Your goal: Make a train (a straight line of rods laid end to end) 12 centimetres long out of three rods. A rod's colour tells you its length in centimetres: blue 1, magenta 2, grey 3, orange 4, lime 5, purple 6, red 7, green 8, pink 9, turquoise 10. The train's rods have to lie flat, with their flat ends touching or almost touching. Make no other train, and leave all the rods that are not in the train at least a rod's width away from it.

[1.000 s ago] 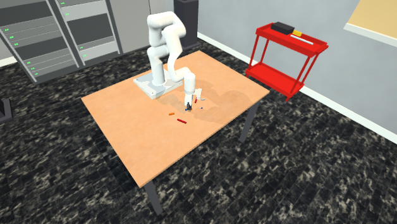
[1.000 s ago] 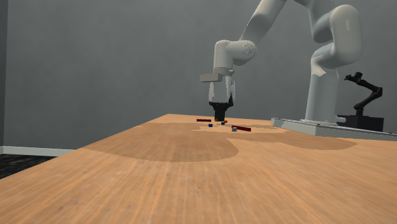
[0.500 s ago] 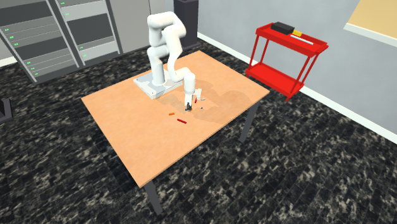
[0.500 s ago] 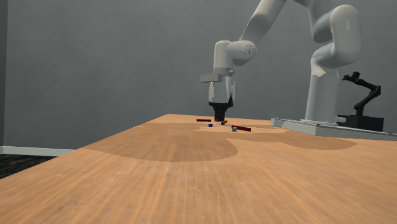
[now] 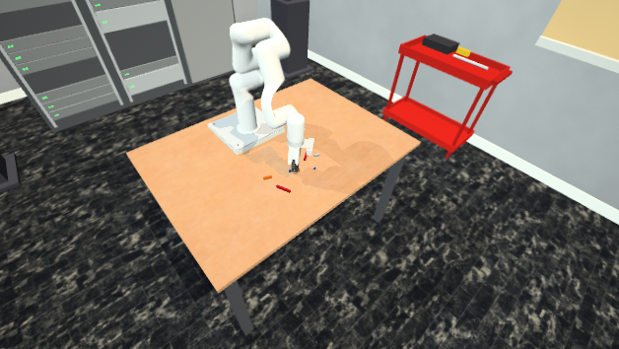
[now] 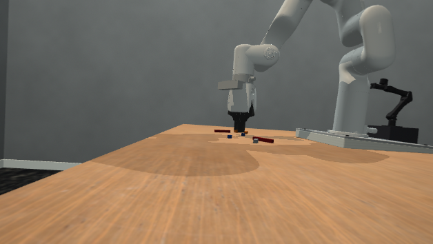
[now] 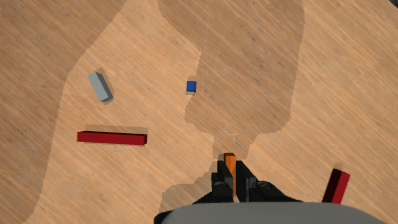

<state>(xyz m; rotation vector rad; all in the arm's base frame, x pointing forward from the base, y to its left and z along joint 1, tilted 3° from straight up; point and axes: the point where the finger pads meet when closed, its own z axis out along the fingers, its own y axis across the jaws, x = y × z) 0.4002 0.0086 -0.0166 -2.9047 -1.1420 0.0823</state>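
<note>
My gripper (image 5: 294,169) (image 6: 240,130) (image 7: 228,174) is shut on an orange rod (image 7: 230,164) and holds it low, at or just above the table top. In the wrist view a red rod (image 7: 112,137) lies flat to the left, a grey rod (image 7: 100,86) lies beyond it, and a small blue rod (image 7: 191,86) lies ahead of the fingers. A second red rod (image 7: 336,186) (image 5: 305,157) lies close on the right. In the top view another orange rod (image 5: 267,176) and a red rod (image 5: 283,188) lie apart, nearer the front.
The arm's white base plate (image 5: 232,135) sits at the back of the wooden table (image 5: 207,217). A second blue rod (image 5: 290,171) lies right beside the gripper. A red cart (image 5: 444,94) stands off the table to the right.
</note>
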